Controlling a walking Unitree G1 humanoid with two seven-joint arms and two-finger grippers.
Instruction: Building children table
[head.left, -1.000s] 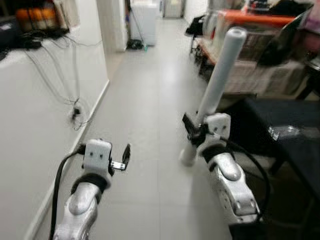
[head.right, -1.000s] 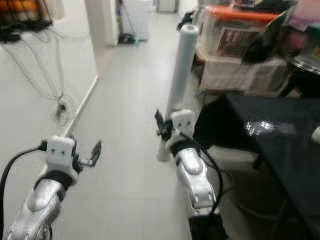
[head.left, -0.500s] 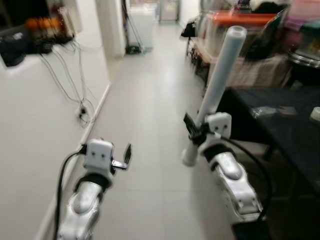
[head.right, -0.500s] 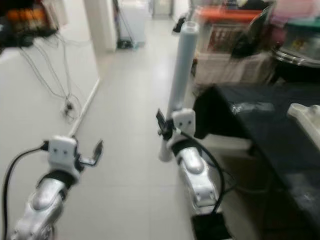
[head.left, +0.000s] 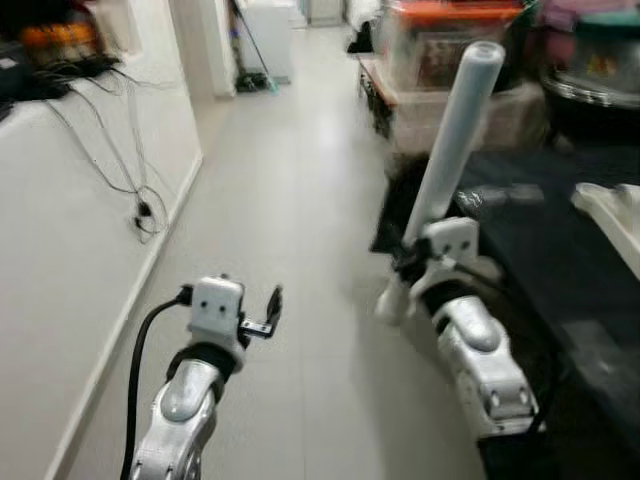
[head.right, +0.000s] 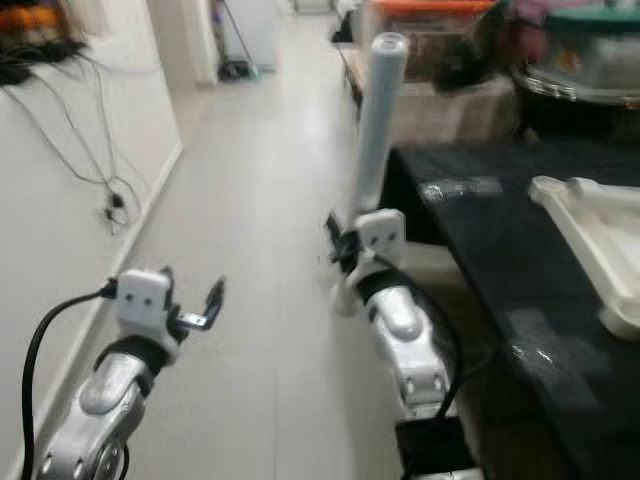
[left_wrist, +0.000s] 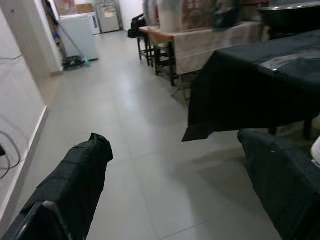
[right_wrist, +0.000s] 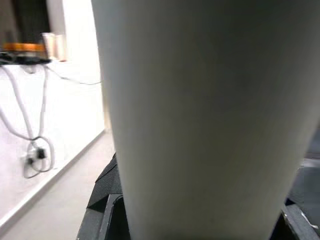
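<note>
My right gripper is shut on a long white tube-shaped table leg, held near its lower end so it leans up and away to the right. The leg sits close against the right wrist camera. Out in front at waist height, above the floor, my left gripper stands open with nothing in it; its black fingers frame bare tiles. A white moulded table part lies on the black-covered table to my right.
A grey tiled corridor runs ahead. A white wall with hanging cables lines the left. Stacked storage boxes and covered furniture stand beyond the black table, with a white appliance at the corridor's far end.
The camera has moved backward and swung right, bringing more of the black table and the white part into view. Both arms keep their pose; the leg stays gripped.
</note>
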